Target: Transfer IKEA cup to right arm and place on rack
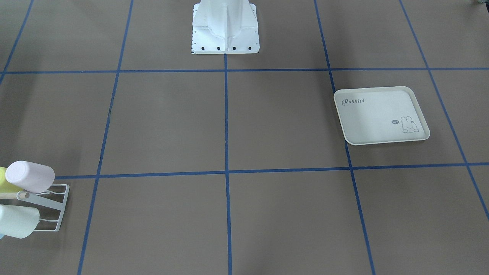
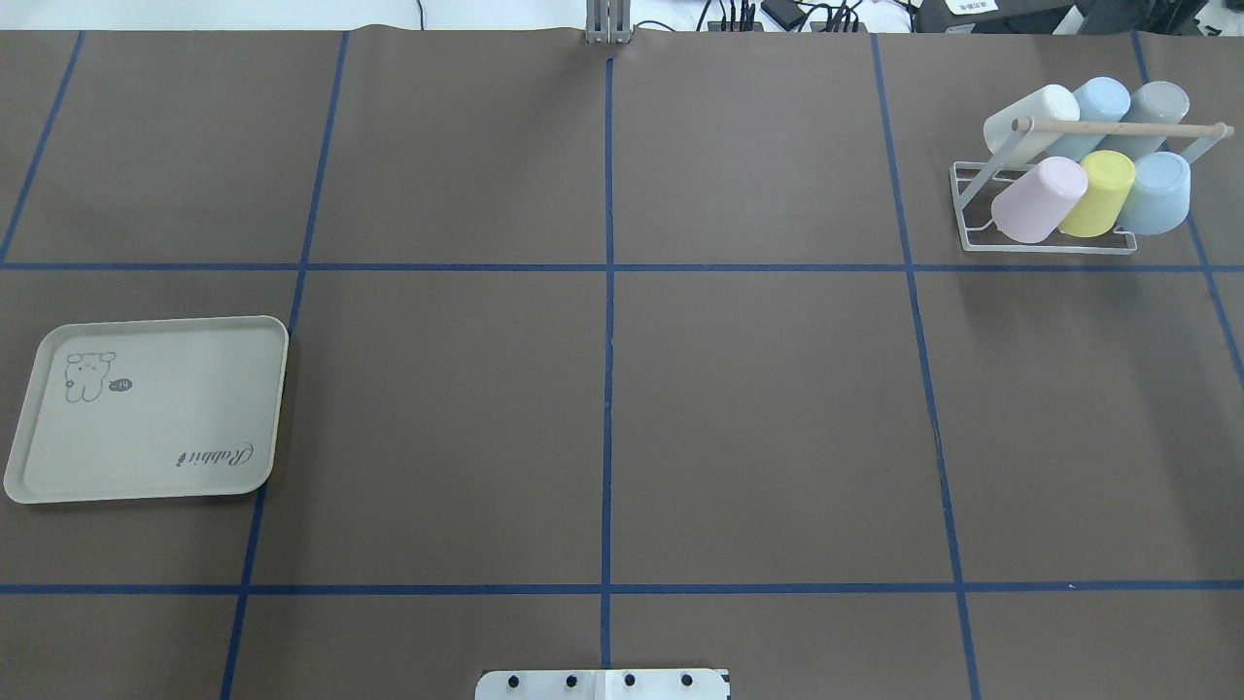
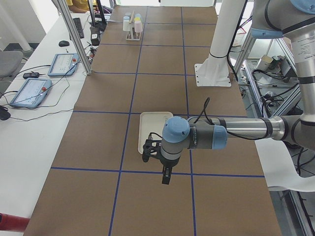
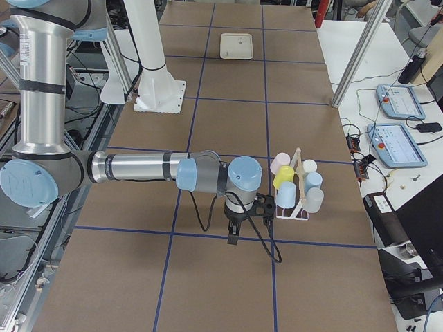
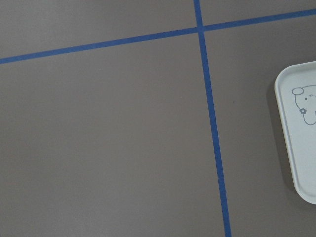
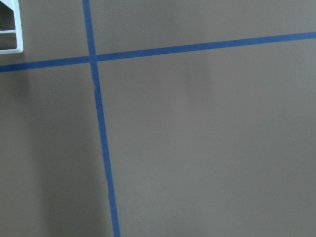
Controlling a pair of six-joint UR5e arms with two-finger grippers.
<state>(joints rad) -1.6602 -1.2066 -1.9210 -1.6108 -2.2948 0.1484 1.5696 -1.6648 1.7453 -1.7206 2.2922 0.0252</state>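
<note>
The white wire rack [image 2: 1030,249] stands at the table's far right in the overhead view and carries several pastel cups on its prongs, among them a pink cup [image 2: 1038,199] and a yellow cup [image 2: 1098,192]. In the front-facing view the rack [image 1: 53,203] is at the lower left with the pink cup [image 1: 30,176] on it. My right gripper [image 4: 232,235] hangs beside the rack [image 4: 291,216] in the right side view. My left gripper [image 3: 166,176] hangs next to the tray. Both show only in the side views, so whether they are open or shut I cannot tell.
A cream rabbit-printed tray [image 2: 146,408] lies on the table's left side with nothing on it; its edge shows in the left wrist view [image 5: 301,148]. The robot's white base [image 1: 225,26] stands at the middle of the table's edge. A rack corner [image 6: 20,29] shows in the right wrist view.
</note>
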